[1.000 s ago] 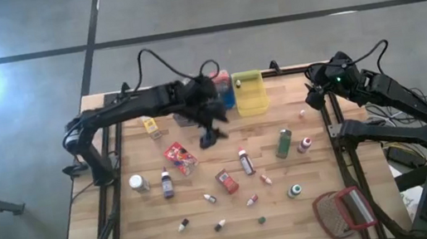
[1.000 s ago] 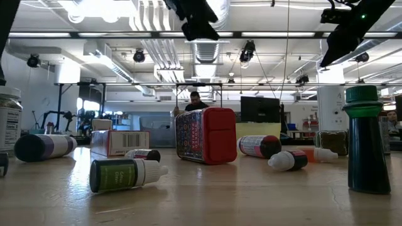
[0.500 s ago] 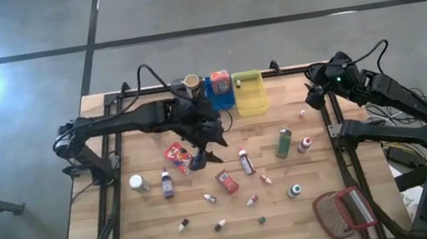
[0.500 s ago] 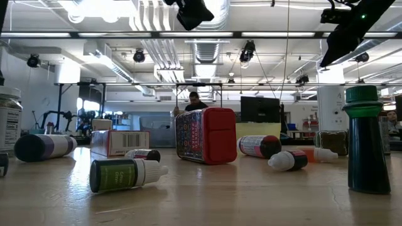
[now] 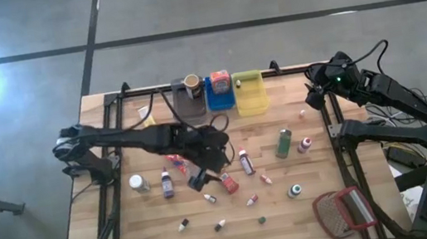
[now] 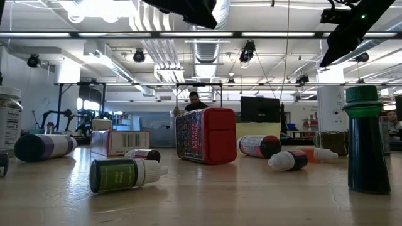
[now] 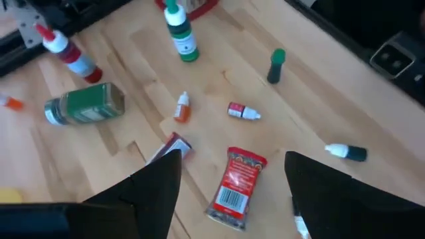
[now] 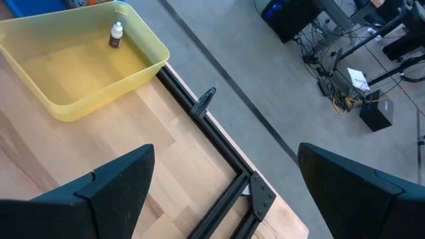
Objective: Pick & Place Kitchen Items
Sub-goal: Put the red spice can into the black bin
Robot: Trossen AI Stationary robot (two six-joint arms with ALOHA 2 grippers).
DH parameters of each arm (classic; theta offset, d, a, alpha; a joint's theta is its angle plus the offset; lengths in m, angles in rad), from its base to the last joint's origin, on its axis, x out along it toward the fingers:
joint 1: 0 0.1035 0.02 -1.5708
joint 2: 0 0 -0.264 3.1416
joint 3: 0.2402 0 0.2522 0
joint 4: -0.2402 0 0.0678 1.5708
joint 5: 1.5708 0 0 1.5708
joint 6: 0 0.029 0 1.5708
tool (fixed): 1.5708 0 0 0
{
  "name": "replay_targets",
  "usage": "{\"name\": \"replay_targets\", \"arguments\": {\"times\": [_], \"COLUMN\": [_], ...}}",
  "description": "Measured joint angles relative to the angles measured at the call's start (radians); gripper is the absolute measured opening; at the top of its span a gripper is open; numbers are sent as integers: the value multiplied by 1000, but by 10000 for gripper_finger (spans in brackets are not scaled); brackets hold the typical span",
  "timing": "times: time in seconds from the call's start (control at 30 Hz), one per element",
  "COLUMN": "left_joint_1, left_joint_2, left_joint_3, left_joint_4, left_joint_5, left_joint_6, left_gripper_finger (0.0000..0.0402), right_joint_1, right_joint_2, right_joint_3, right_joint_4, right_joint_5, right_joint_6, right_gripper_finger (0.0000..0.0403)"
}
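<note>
Two tools, both empty: the left tool point(image 5: 201, 177) hangs wide-jawed over mid-tabletop point(image 5: 153, 228), the red packet point(image 7: 236, 182) directly below it, a small white-capped bottle point(image 7: 244, 111) just past it at 12 o'clock. Crowded neighbours risk being knocked aside on descent. The right tool point(image 5: 311, 99) waits spread wide at 2 o'clock.
</note>
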Motion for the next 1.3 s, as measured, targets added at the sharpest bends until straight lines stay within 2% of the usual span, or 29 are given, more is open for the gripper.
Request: {"name": "replay_targets", "arguments": {"times": [0.33,0.6,1.13,1.3], "left_joint_1": [-77,-121,-140,-150], "left_joint_2": [78,187,346,388], "left_joint_3": [-22,55,179,209], "left_joint_4": [57,41,-117,-165], "left_joint_5": [-170,-187,-251,-317], "left_joint_6": [90,139,191,211], "left_gripper_finger": [270,270,270,270], "right_joint_1": [0,0,0,0], "right_joint_2": [0,0,0,0], "right_joint_3": [0,0,0,0], "right_joint_4": [0,0,0,0], "right_joint_5": [0,0,0,0], "right_joint_6": [-5,-5,-4,-3], "right_gripper_finger": [366,366,366,366]}}
